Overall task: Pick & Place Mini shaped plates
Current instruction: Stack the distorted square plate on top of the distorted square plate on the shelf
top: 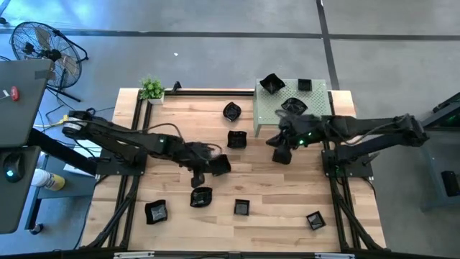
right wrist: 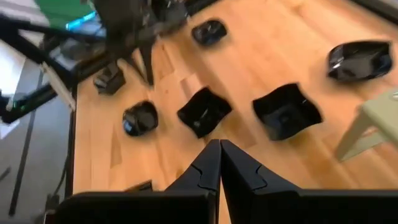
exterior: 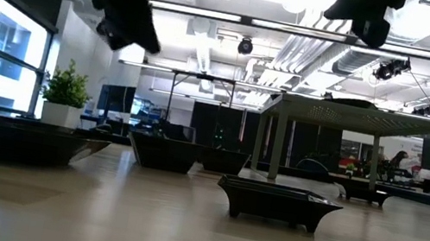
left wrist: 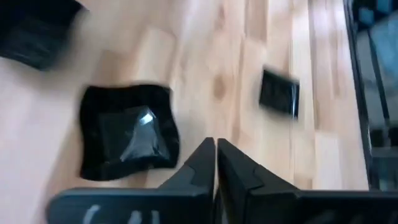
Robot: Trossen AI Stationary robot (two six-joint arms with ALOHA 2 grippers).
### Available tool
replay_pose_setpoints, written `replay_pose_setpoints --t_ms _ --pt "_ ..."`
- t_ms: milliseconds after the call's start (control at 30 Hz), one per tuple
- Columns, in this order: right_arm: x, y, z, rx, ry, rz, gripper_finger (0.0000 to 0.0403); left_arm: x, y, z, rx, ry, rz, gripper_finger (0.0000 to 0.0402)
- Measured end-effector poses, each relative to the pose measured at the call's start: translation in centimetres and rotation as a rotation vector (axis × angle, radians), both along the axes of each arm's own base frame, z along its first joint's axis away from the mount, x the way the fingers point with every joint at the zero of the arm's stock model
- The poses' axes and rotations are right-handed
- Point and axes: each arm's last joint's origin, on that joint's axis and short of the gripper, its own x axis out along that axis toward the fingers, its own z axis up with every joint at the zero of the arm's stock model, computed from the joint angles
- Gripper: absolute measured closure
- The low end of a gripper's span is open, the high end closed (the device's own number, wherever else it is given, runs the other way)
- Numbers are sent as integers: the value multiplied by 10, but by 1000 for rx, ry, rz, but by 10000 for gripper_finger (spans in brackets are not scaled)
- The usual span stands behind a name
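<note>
The left hand point(left wrist: 216, 163) is hanging closed and empty above the wooden surface point(top: 287, 194), just beside a wavy-edged plate point(left wrist: 127, 132); the right hand point(right wrist: 219, 163) is hovering closed and empty near the green stand point(top: 284, 115); black plates are lying scattered on both.

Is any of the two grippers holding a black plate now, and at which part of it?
Nothing is held. The left gripper and the right gripper both have their fingers shut together with nothing between them, above the wooden table.
</note>
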Motion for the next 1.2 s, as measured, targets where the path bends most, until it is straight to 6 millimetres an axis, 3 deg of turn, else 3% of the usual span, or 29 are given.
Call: replay_pose_setpoints --t_ms 200,433,600,833,1000,1200 --pt "28 12 -20 103 41 -30 398 -32 9 2 -15 -147 157 399" --pt "72 32 -60 297 57 -228 394 -66 17 -22 -64 -298 205 400" --pt "103 42 -95 423 74 -369 357 -84 19 -31 -97 -383 197 401" --pt "146 52 -132 434 151 -415 295 -105 23 -36 -55 -406 166 401" --pt "160 47 -155 402 229 -505 289 -115 24 -33 -46 -395 151 401" --pt "167 41 -169 410 238 -537 289 -126 26 -29 -36 -411 148 401"
